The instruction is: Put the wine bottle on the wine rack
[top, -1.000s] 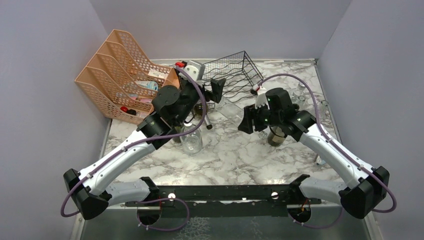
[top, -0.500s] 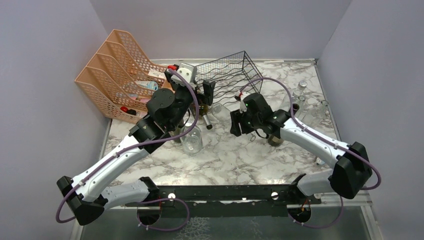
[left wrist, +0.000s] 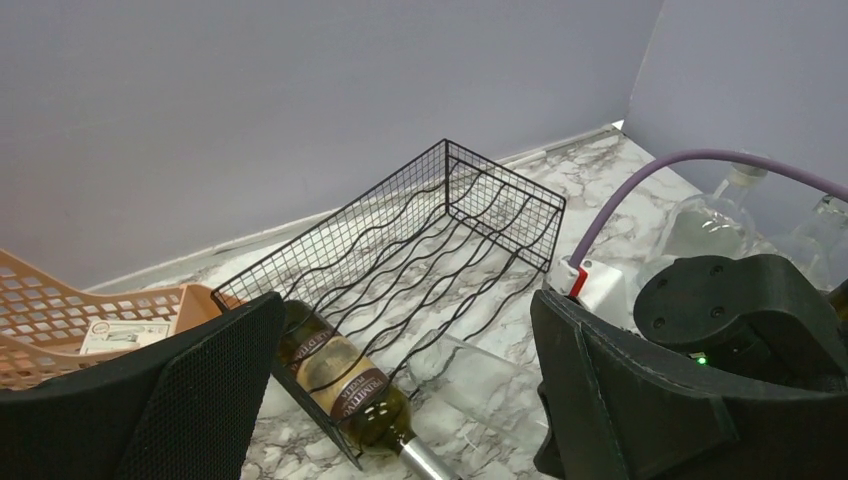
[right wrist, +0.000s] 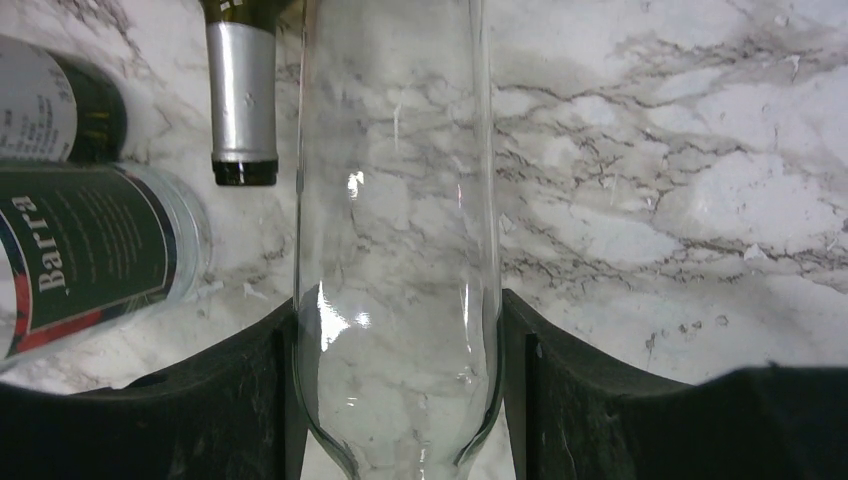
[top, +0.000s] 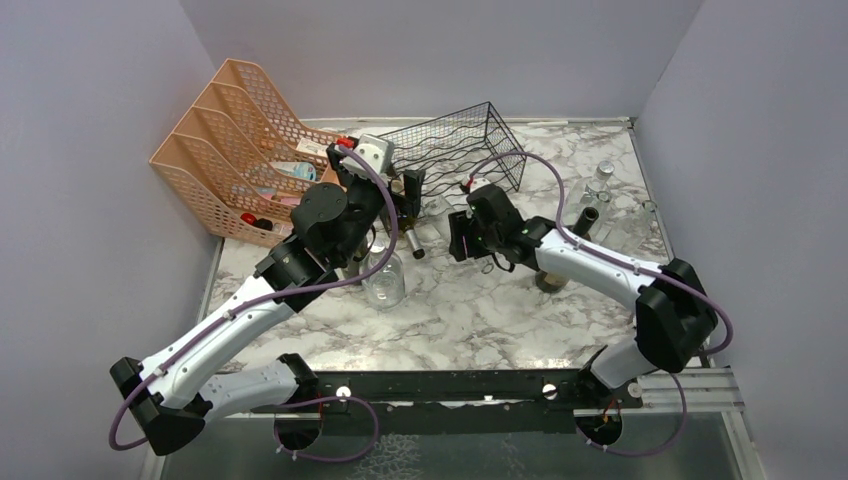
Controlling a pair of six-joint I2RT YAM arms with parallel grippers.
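Note:
The black wire wine rack [top: 468, 138] stands at the back centre and also shows in the left wrist view [left wrist: 440, 230]. A green wine bottle [left wrist: 345, 385] with a brown label lies in its left slot, its silver neck [right wrist: 243, 100] sticking out in front. A clear glass bottle [right wrist: 397, 200] is held in the air in front of the rack [left wrist: 495, 375]. My right gripper [right wrist: 397, 330] [top: 458, 238] is shut on this clear bottle, one finger pressed on each side. My left gripper [top: 402, 195] [left wrist: 405, 310] is open and empty well above the green bottle.
A peach mesh file organizer [top: 235, 150] stands at the back left. A clear bottle [top: 385, 280] with a "Barra" label [right wrist: 85, 250] stands under my left arm. A dark bottle [top: 550, 275] and clear bottles [top: 600, 180] stand at the right.
My right gripper has swung left with the clear bottle and still holds it. My left gripper has pulled back a little from the rack's front.

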